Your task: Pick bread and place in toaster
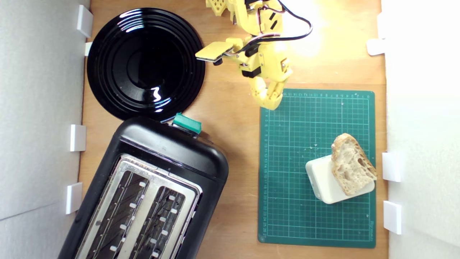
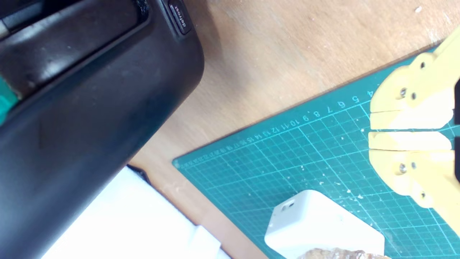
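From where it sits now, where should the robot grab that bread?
Probably across the bread's narrow width, coming from above. It lies tilted on the white box, its right part overhanging in the exterior view, so both crust edges look free for the fingers, now almost closed.

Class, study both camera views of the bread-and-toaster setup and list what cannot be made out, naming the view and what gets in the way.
- Toaster: exterior view, its lower end is cut off by the picture's edge; the slot depths are dark.
- Bread: wrist view shows only a sliver at the edge; its underside lies hidden on the white box.
- Arm base: exterior view, cut off at the top edge.
- Gripper: wrist view, part is cut off by the edge.
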Motion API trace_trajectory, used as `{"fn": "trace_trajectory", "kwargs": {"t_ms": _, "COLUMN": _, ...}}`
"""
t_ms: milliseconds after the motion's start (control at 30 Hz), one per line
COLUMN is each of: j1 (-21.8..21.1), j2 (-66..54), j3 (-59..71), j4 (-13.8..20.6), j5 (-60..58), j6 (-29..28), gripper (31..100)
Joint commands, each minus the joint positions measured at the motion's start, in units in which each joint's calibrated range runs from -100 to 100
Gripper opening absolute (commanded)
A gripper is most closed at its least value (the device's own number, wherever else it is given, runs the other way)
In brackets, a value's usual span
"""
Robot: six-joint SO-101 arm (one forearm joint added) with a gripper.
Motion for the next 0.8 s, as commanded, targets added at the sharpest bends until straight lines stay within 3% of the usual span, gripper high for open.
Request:
{"fn": "trace_trajectory", "kwargs": {"t_ms": 0, "j1": -2.57, "j2": 0.92, "j3": -3.21, "j4": 0.15, "j5": -3.30, "j6": -1.16, "gripper": 42.2}}
{"fn": "trace_trajectory", "kwargs": {"t_ms": 233, "j1": -5.31, "j2": 6.08, "j3": -3.30, "j4": 0.15, "j5": -7.57, "j6": -3.93, "gripper": 42.2}}
{"fn": "trace_trajectory", "kwargs": {"t_ms": 667, "j1": -5.39, "j2": 19.47, "j3": -3.93, "j4": 0.06, "j5": -28.22, "j6": -10.00, "gripper": 42.1}}
{"fn": "trace_trajectory", "kwargs": {"t_ms": 767, "j1": -5.47, "j2": 21.05, "j3": -4.39, "j4": -1.85, "j5": -30.18, "j6": -10.06, "gripper": 42.0}}
